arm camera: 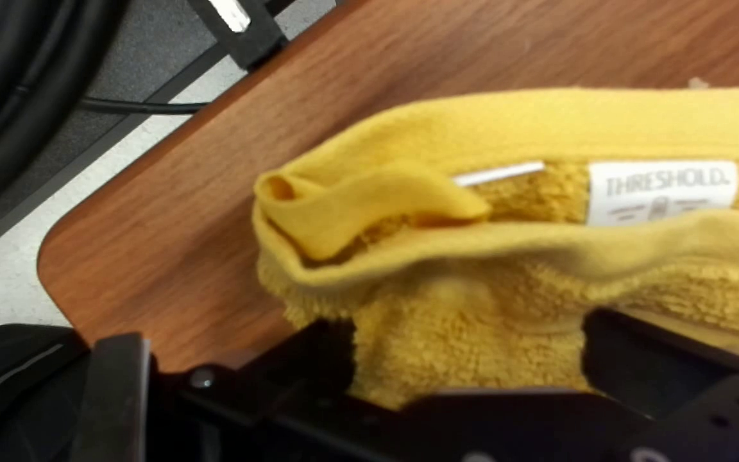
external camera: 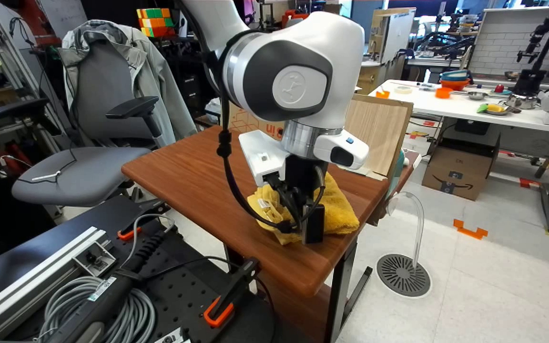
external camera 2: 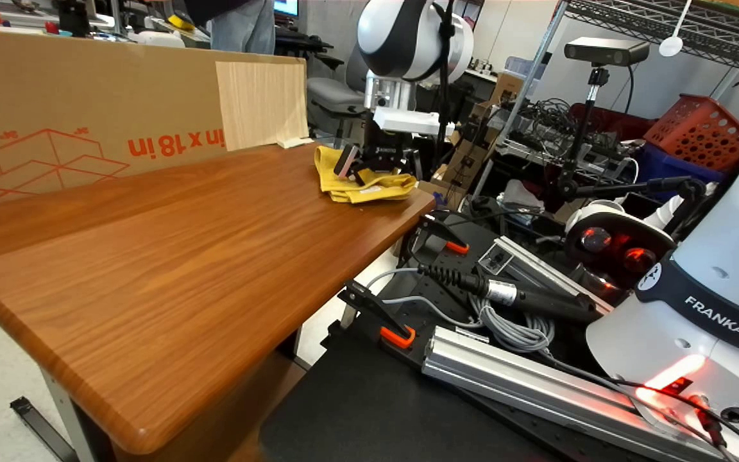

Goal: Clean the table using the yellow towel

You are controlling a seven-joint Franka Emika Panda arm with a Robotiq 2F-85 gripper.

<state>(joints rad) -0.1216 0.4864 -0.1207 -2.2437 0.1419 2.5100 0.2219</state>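
Jaws spread, yellow towel (arm camera: 517, 250) beneath

Both exterior views are bright and rather sharp, with a soft sheen upon the table (external camera 2: 183, 256) and a red glow, almost burnt to white, on the robot base (external camera 2: 696, 340), while in the wrist view a soft shadow lies beside the yellow towel (arm camera: 536, 247) and the black cable (arm camera: 77, 77) is dark and out of focus.
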